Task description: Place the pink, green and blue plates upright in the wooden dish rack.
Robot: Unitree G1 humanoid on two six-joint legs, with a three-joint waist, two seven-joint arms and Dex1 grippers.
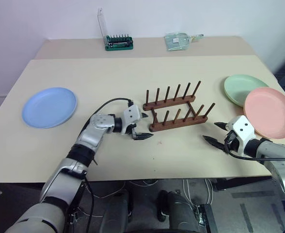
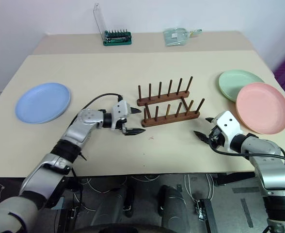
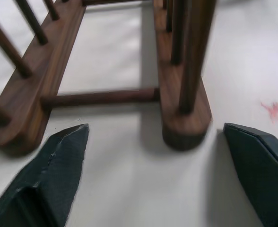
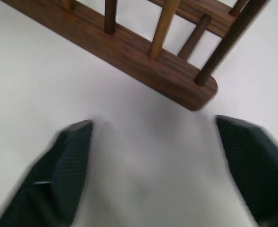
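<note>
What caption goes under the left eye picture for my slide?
Two open pincers, left and right, flank the empty wooden dish rack; three plates wait flat.

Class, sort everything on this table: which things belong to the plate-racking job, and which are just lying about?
Belongs: blue plate, green plate, pink plate, wooden dish rack.
Lying about: green bit holder, clear packet.
</note>
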